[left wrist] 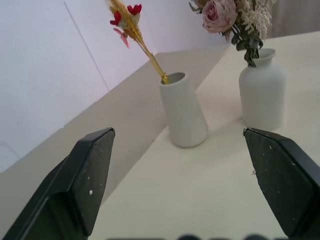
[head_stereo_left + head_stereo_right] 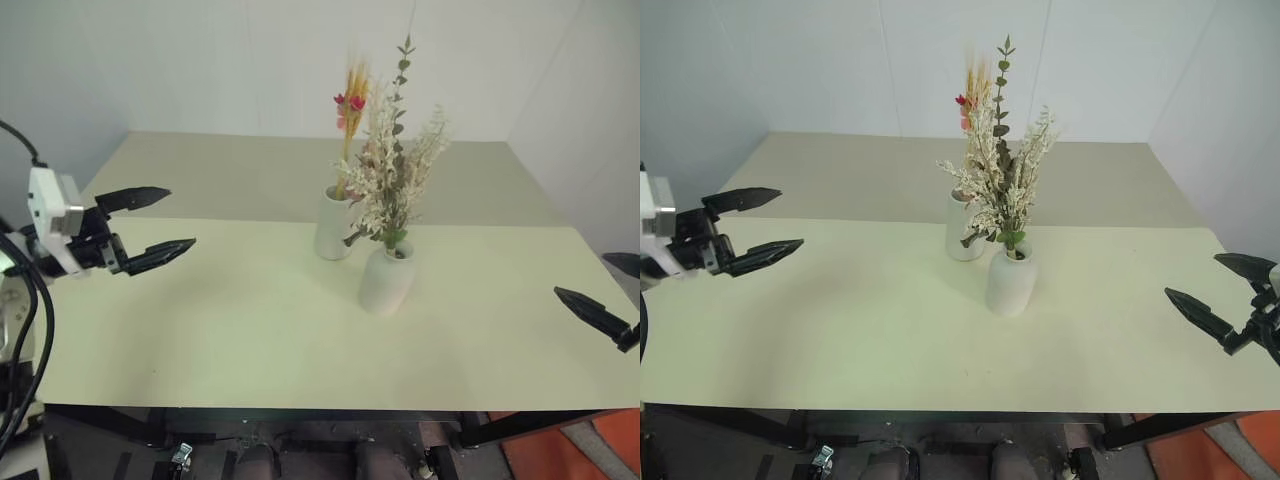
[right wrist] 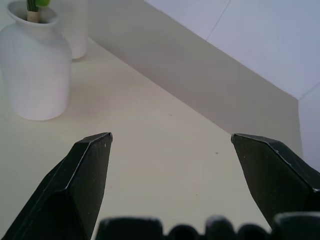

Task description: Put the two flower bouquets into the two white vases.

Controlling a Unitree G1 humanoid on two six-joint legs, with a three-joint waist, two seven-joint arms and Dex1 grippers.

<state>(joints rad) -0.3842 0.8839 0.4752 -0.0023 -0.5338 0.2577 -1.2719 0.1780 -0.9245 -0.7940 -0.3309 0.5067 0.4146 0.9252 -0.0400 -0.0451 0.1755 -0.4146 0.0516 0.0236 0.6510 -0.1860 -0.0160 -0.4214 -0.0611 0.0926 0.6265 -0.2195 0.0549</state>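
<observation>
Left hand [image 2: 155,226] hangs wide and empty at nine o'clock; right hand [image 2: 1215,292] wide and empty at three. On the surface [image 2: 220,330], tall vase [image 2: 333,225] holds yellow-orange bunch [image 2: 352,105], round vase [image 2: 386,280] the cream bouquet [image 2: 395,170], slightly apart, centre.

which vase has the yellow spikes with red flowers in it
The tall tapered vase, standing farther back on the table. The slim yellow bunch rises from it. The rounder vase in front holds the bushy cream bouquet instead.
</observation>
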